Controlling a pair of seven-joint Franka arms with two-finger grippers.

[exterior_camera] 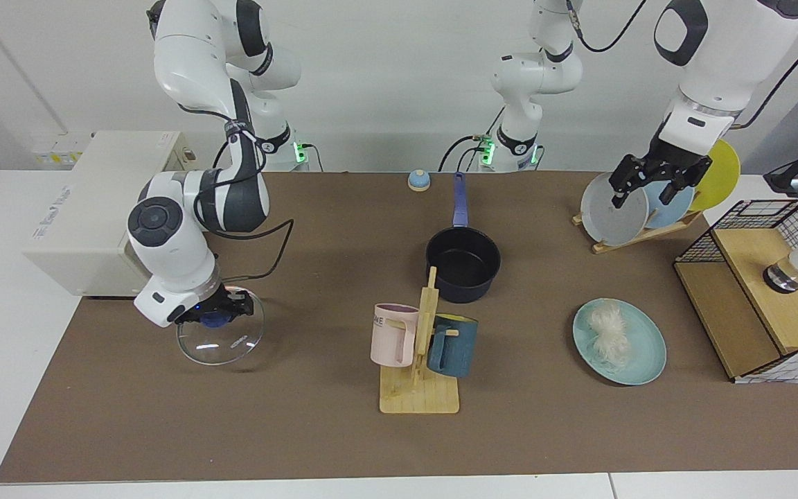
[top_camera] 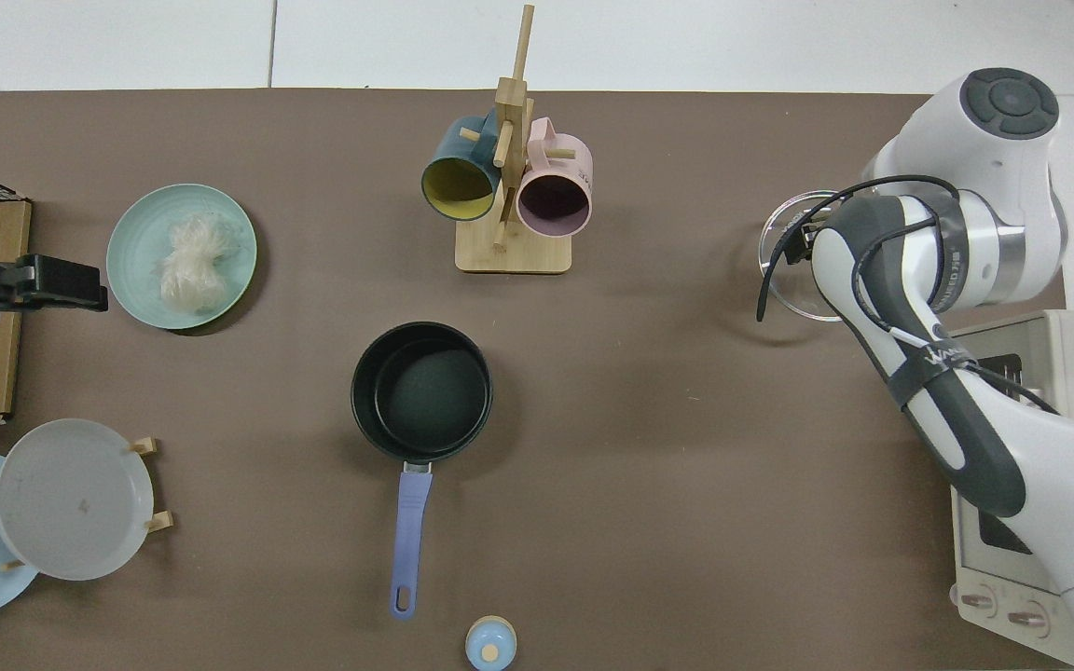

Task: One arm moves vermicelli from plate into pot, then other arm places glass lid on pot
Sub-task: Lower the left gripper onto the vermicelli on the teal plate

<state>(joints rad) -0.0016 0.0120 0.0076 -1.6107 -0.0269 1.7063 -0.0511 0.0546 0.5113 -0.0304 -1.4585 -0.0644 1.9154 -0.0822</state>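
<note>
Bright even overhead light; soft short shadows under pot (exterior_camera: 463, 263) & plate (exterior_camera: 641, 360); sharp focus, no glare.

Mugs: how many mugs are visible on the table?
2, both hanging on the wooden mug stand: a pink mug and a dark blue mug, on opposite sides of its post.

Robotics lab, two white arms (exterior_camera: 198, 208) bolted behind brown-matted table (exterior_camera: 302, 430), bare white walls
</note>
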